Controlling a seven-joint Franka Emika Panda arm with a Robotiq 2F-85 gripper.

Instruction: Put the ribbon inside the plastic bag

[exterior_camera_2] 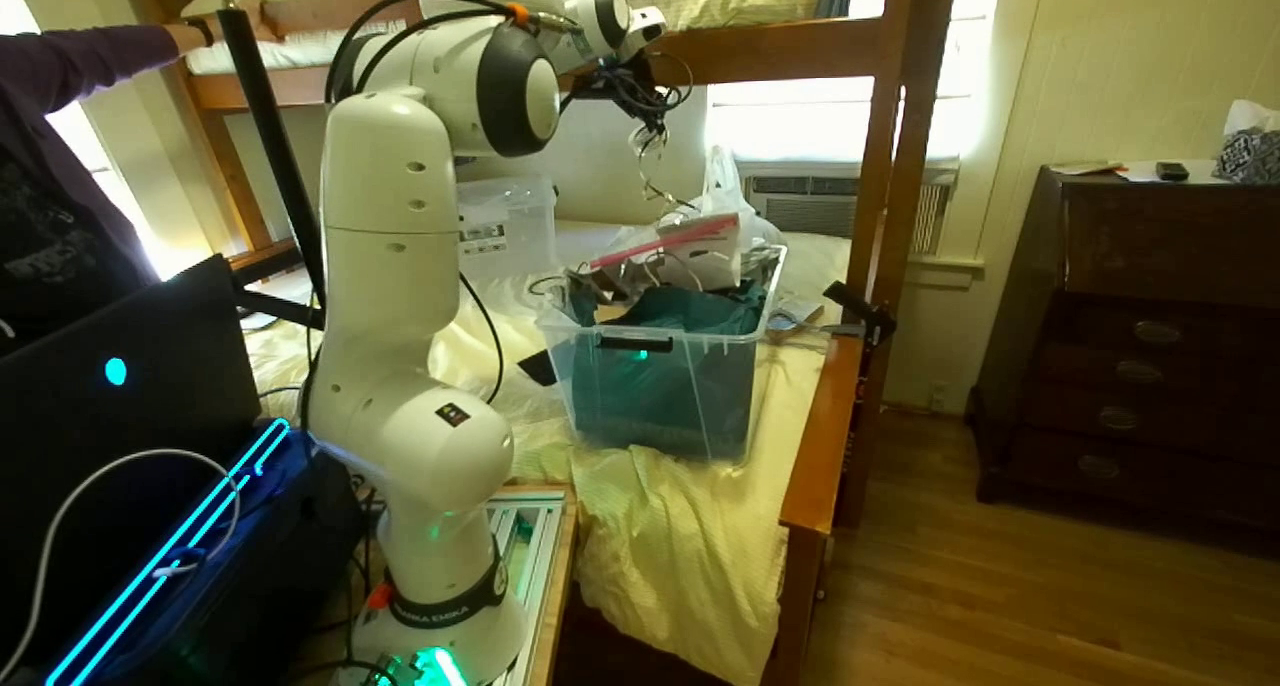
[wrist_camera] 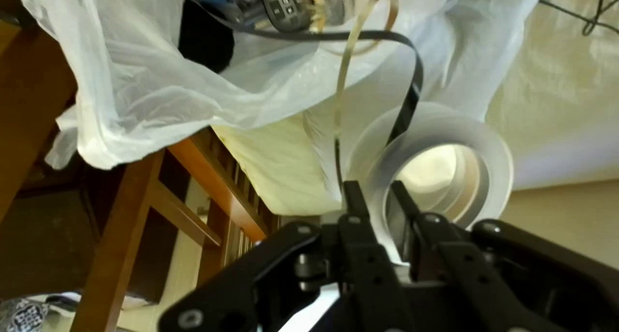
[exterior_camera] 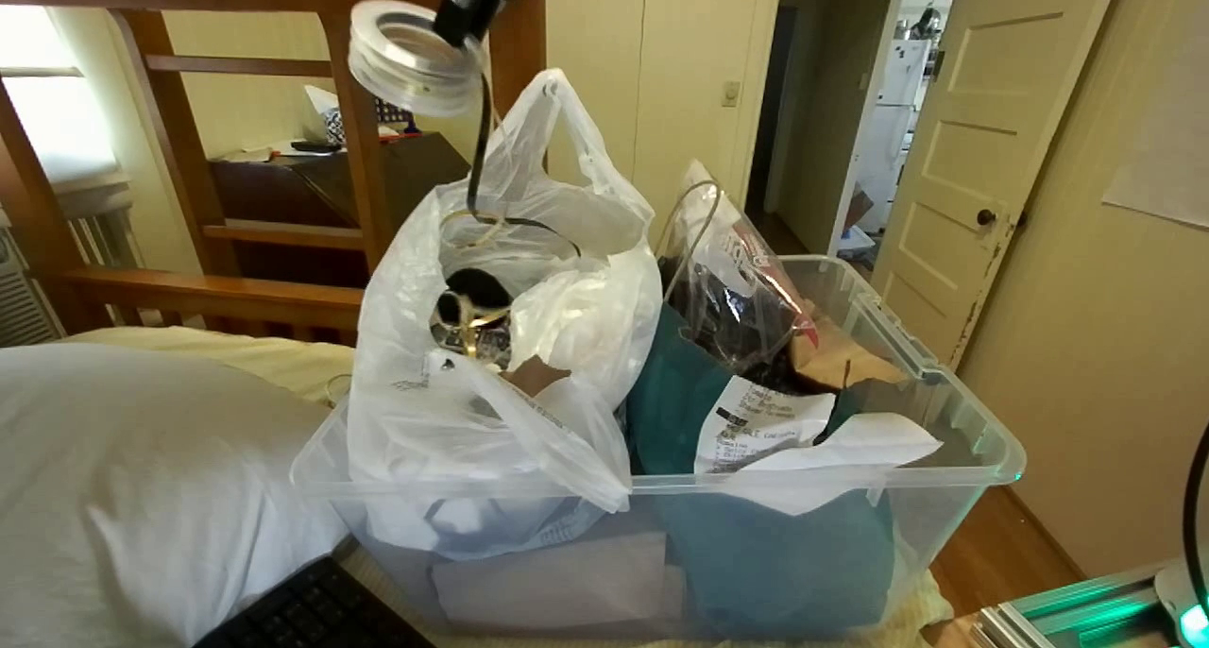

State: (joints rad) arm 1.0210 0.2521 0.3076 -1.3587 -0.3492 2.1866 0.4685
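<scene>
Fingers [wrist_camera: 359,208] are clamped on rim of ribbon [wrist_camera: 495,153], held high, seemingly off to one side of bag [exterior_camera: 406,440] mouth; tails [wrist_camera: 410,99] are draped in. If released here, ribbon may be dropped outside; handle [exterior_camera: 586,143] may be snagged by tails.

Ribbon [exterior_camera: 401,79] in hand [wrist_camera: 377,189], plastic bag [exterior_camera: 453,431] in bin [exterior_camera_2: 690,396], bin on bed [exterior_camera_2: 660,526]
</scene>
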